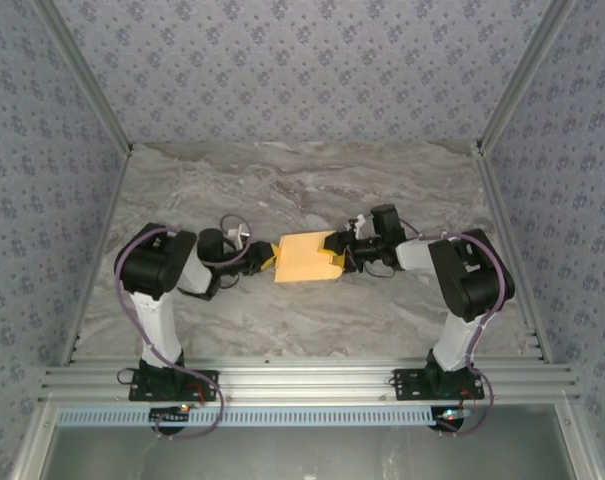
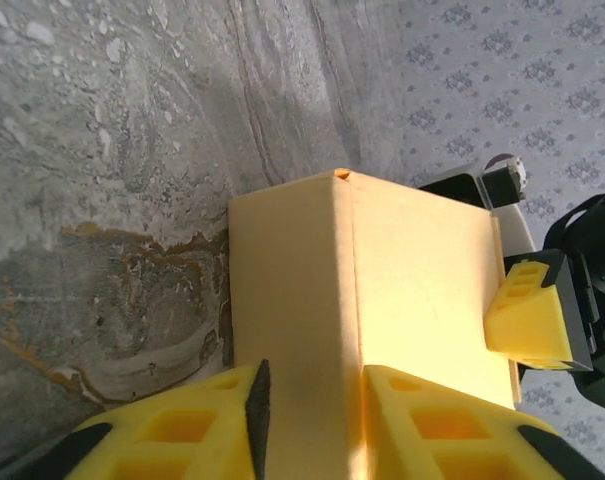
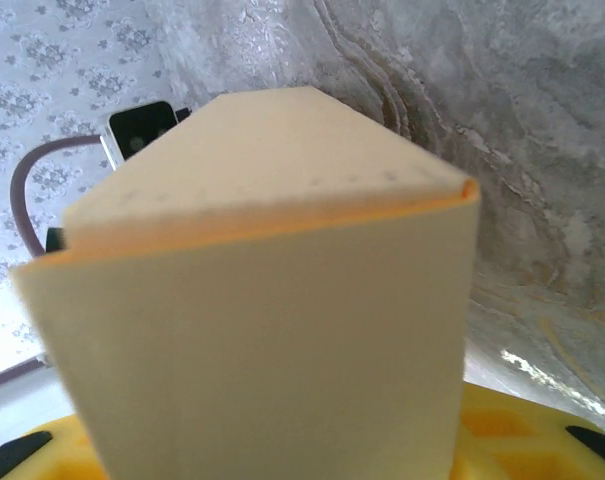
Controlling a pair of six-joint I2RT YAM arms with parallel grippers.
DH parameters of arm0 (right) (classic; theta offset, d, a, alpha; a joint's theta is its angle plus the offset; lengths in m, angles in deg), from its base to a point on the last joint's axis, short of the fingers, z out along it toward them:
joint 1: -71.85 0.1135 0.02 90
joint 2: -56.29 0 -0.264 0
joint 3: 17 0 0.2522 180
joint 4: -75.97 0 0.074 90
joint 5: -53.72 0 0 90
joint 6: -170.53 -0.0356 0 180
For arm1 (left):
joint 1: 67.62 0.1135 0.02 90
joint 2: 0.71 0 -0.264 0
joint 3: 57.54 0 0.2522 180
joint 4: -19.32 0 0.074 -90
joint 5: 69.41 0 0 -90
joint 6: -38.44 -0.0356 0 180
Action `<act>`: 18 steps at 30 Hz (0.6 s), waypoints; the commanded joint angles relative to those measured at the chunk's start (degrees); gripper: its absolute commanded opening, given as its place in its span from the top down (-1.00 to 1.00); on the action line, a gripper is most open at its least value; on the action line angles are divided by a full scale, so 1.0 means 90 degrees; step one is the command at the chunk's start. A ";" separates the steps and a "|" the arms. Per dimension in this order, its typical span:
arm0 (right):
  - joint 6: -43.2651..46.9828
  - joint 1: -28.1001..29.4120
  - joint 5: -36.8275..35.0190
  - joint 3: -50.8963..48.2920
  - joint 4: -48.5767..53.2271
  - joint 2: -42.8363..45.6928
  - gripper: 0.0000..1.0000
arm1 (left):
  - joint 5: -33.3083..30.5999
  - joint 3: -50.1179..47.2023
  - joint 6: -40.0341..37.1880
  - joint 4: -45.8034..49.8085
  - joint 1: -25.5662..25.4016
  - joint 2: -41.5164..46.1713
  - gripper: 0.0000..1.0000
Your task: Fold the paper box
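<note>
both arms bent, reaching inward, paper box [image 1: 304, 260] sandwiched between left claw [image 1: 265, 258] and right claw [image 1: 343, 249], left fingers [image 2: 172, 435] straddling its ridge, can't tell if either's pinching

**Box blocks the way ahead of both sets of fingers; open table to either side**

The paper box [image 1: 304, 260] stands between the left fingers [image 2: 182, 435] and the right fingers [image 2: 527, 320], so the way straight ahead of either set is blocked. One end of it also fills the gap between the left fingers, leaving no room there. To the far side of both sets, bare table [image 1: 312, 190] runs open to the back wall [image 1: 302, 70]. To the near side there is a strip of free table, closed off by the metal rail [image 1: 302, 380] and flanked by both arm bases. The side walls [image 1: 42, 180] stand well apart from the fingers.
</note>
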 commanded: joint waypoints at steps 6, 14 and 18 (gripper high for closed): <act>-0.0588 -0.0037 0.0290 0.0407 0.0839 0.0266 0.14 | -0.0412 0.0436 -0.1215 0.3213 0.0013 0.2128 -0.40; -0.0031 -0.0399 0.0347 0.0701 0.2654 0.0534 0.14 | -0.4152 -0.1047 -0.5377 0.1762 -0.0947 0.4664 -0.99; 0.0054 -0.0618 0.0796 0.0811 0.3255 0.0374 0.14 | -0.2350 -0.0835 -0.7387 0.2286 -0.1121 0.4643 -0.98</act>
